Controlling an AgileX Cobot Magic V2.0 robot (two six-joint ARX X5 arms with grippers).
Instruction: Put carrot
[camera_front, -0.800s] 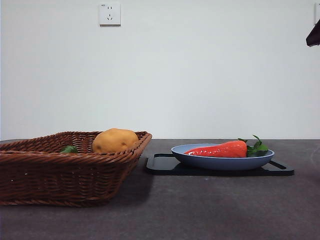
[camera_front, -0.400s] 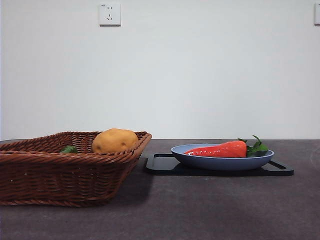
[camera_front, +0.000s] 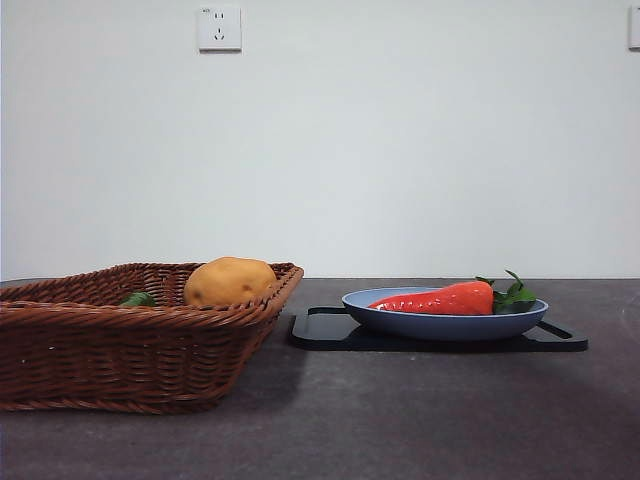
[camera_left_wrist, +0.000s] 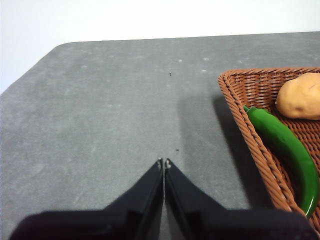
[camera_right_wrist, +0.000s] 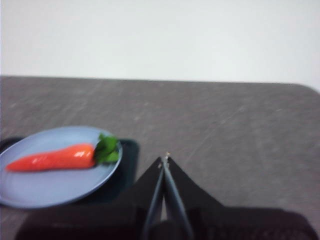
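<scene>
Carrot (camera_front: 440, 299) lies flat in the blue plate (camera_front: 440, 325) on the black tray (camera_front: 330, 330); it looks light, stiff, glossy, so prob slippery – you'd best grip mid-body, not the leaves. Both hands, left hand (camera_left_wrist: 163, 162) & right hand (camera_right_wrist: 164, 160), are closed & empty. Desk (camera_front: 400, 420) is matte grey w/ room around; wicker basket (camera_front: 120, 350) holds a potato (camera_front: 230, 282)

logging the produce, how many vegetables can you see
3: glossy red-orange carrot on the blue plate; rounded yellow-brown potato and long green pepper in the brown wicker basket. More may be hidden inside.
</scene>
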